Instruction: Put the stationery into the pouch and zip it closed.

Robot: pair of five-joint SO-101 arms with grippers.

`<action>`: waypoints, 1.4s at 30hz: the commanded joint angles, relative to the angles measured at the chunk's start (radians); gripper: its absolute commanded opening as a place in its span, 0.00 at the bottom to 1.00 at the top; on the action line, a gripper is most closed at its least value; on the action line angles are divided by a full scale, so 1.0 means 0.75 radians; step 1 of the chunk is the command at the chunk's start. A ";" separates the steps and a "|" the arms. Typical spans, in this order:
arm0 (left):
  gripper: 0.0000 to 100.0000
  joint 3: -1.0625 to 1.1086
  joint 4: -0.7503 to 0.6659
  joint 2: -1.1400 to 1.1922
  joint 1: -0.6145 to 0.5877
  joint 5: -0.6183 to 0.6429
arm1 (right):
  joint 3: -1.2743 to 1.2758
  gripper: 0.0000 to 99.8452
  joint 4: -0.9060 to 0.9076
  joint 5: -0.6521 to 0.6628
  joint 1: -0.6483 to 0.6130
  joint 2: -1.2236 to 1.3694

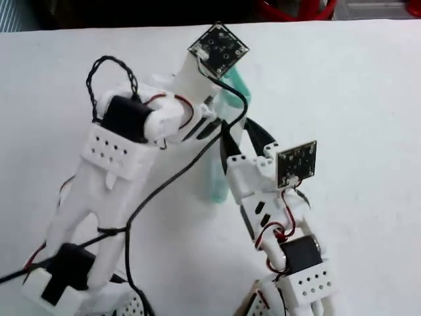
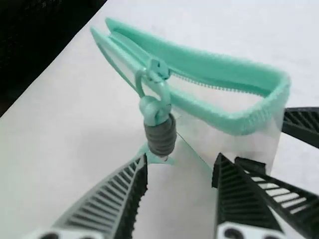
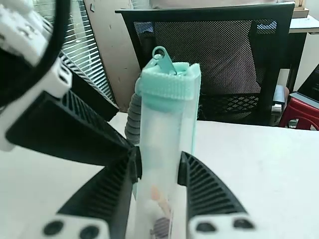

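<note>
One pouch [image 1: 219, 179] is seen in the high view, stood on end between the grippers, its long axis vertical. From the left wrist, the left gripper [image 2: 179, 172] is held apart just short of the zip pull [image 2: 159, 130], presumably to pinch it. The pouch's mouth is turned upward and partly open. From the right wrist, the right gripper [image 3: 158, 167] is clamped on the pouch's side, probably to steady it against the pull.

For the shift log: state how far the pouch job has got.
Done: items appear inside the pouch, blurred. In hand: the right end effector clamps the pouch; the left end effector is open by the zip pull. To do: the zip is mostly open and needs closing.
</note>
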 commanded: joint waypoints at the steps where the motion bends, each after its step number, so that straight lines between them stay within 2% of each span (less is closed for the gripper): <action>1: 0.22 -0.055 -0.090 0.021 -0.036 -0.010 | 0.000 0.02 0.001 0.016 -0.036 -0.034; 11: 0.22 -0.053 -0.182 0.026 -0.024 -0.080 | 0.002 0.02 -0.009 0.016 -0.036 -0.026; 20: 0.22 0.268 -0.552 0.017 -0.021 -0.086 | 0.002 0.02 -0.009 0.016 -0.038 -0.026; 31: 0.21 0.293 -0.618 0.026 -0.009 -0.080 | 0.004 0.02 -0.001 0.012 -0.038 -0.026; 33: 0.17 0.291 -0.632 0.021 -0.001 -0.078 | 0.006 0.02 -0.001 0.012 -0.038 -0.026; 37: 0.01 0.280 -0.634 0.015 0.040 -0.076 | 0.025 0.02 -0.011 0.012 -0.038 -0.026; 39: 0.04 0.280 -0.634 0.015 0.046 -0.076 | 0.027 0.02 -0.011 0.016 -0.058 -0.026; 42: 0.02 0.278 -0.644 0.005 0.044 -0.076 | 0.035 0.02 -0.009 0.016 -0.071 -0.026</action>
